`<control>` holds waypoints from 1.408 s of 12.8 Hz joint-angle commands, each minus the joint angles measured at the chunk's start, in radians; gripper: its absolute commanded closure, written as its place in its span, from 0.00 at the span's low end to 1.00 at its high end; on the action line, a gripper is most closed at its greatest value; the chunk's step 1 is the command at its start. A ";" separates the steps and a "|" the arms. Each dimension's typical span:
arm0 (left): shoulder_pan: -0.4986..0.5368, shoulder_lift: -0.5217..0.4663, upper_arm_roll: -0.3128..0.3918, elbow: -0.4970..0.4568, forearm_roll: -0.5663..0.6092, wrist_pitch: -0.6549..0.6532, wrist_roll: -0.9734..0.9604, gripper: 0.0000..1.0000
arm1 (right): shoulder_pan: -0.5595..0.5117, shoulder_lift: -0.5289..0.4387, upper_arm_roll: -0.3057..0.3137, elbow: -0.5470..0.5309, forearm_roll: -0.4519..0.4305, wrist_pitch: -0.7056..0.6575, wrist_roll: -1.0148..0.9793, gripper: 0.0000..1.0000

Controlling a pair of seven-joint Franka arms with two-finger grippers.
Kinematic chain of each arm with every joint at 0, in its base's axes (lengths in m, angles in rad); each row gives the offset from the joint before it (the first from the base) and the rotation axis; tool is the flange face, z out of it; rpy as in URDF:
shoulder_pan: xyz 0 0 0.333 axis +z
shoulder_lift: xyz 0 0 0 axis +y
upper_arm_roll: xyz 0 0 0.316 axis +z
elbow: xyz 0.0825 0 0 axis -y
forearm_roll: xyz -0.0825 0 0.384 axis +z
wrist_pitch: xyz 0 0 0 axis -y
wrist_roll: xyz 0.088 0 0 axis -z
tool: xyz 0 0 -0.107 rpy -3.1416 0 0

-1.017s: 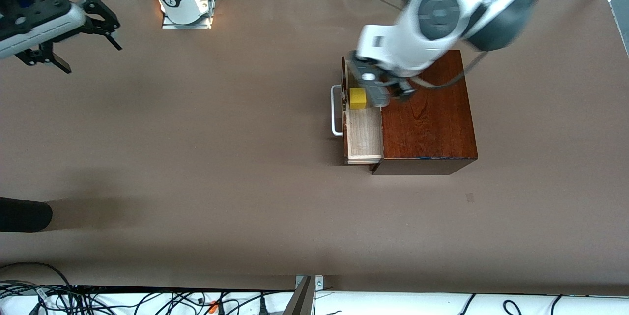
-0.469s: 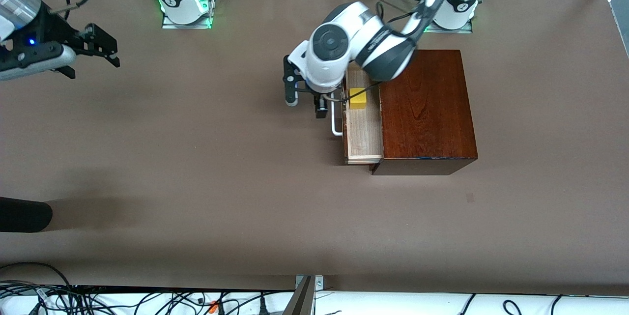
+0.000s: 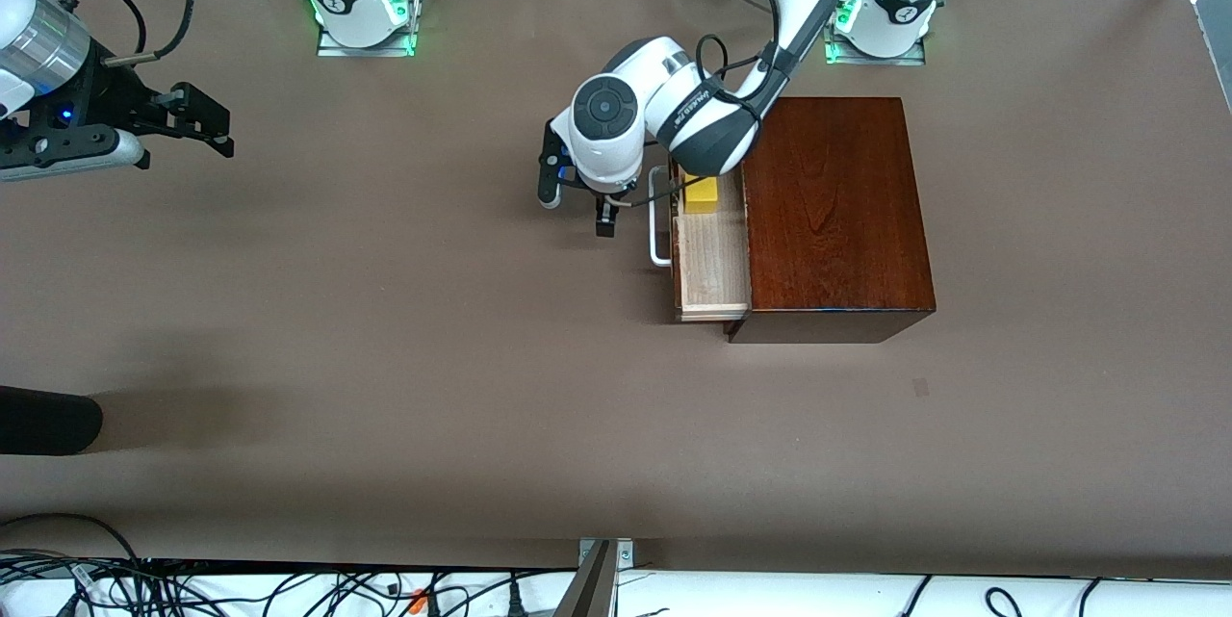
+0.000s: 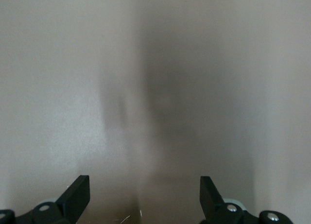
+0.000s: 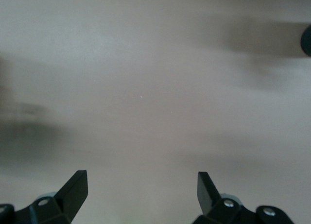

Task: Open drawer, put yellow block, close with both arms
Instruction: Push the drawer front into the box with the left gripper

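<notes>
The mahogany box [image 3: 837, 213] stands toward the left arm's end of the table. Its drawer [image 3: 714, 266] is pulled out, showing the pale tray and the white handle [image 3: 658, 227]. The yellow block [image 3: 700, 194] lies in the drawer, partly under the left arm. My left gripper [image 3: 576, 200] is open and empty, over bare table just in front of the handle; its wrist view shows only table between the spread fingers [image 4: 77, 195]. My right gripper [image 3: 188, 141] is open and empty, waiting over the right arm's end of the table; its fingers [image 5: 75, 190] frame bare table.
A black rounded object [image 3: 48, 420] juts in at the table's edge on the right arm's end, nearer the camera. Cables [image 3: 192, 588] and a bracket [image 3: 602, 569] line the near edge. The arm bases [image 3: 364, 15] stand along the farthest edge.
My left arm has swung off the drawer and box to the table in front of the handle, leaving the yellow block in the drawer. My right gripper shifted slightly.
</notes>
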 commanded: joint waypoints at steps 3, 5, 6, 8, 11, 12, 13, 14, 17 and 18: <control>0.060 -0.001 0.010 0.012 0.035 -0.108 0.093 0.00 | -0.014 -0.008 0.021 0.006 0.001 -0.004 0.094 0.00; 0.065 -0.006 0.010 0.013 0.093 -0.163 0.095 0.00 | -0.014 -0.007 0.020 0.026 0.000 -0.004 0.084 0.00; 0.067 -0.007 0.011 0.015 0.112 -0.190 0.095 0.00 | -0.016 -0.007 0.017 0.035 0.000 -0.004 0.082 0.00; 0.082 -0.009 0.011 0.015 0.139 -0.229 0.096 0.00 | -0.019 -0.010 0.013 0.052 -0.011 -0.005 0.081 0.00; 0.106 -0.009 0.011 0.013 0.159 -0.258 0.101 0.00 | -0.016 -0.005 0.015 0.054 -0.008 -0.004 0.084 0.00; 0.125 -0.007 0.011 0.012 0.159 -0.261 0.110 0.00 | -0.014 -0.005 0.015 0.054 -0.008 -0.004 0.085 0.00; 0.133 -0.009 0.011 0.012 0.159 -0.266 0.121 0.00 | -0.013 -0.005 0.020 0.055 -0.009 -0.004 0.085 0.00; 0.143 -0.009 0.010 0.012 0.159 -0.266 0.139 0.00 | -0.013 -0.007 0.020 0.055 -0.009 -0.005 0.084 0.00; 0.156 -0.012 0.010 0.012 0.159 -0.280 0.144 0.00 | -0.014 -0.005 0.017 0.054 -0.008 -0.004 0.087 0.00; 0.156 -0.012 0.010 0.012 0.159 -0.281 0.144 0.00 | -0.017 -0.002 0.015 0.052 -0.008 -0.004 0.087 0.00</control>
